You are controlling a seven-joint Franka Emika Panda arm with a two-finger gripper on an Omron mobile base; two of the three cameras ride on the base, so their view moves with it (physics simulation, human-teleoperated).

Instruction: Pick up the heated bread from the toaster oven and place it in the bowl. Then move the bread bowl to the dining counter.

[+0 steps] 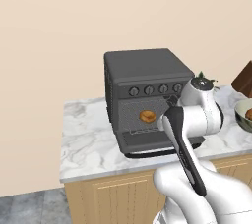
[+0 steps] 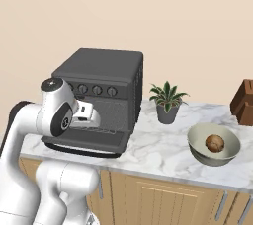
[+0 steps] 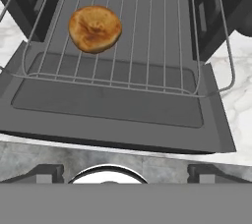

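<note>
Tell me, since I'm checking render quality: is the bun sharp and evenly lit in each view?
Hand view: the bun is crisp, evenly lit, no glare on the wire rack. Left base view: bun small inside the toaster oven, soft but recognisable. Right base view: the arm hides the bun.

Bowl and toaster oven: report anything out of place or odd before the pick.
The bowl already holds a brown round item, though the heated bread lies on the wire rack of the toaster oven. The oven door is dropped open, as expected. Nothing looks spilled or damaged.
</note>
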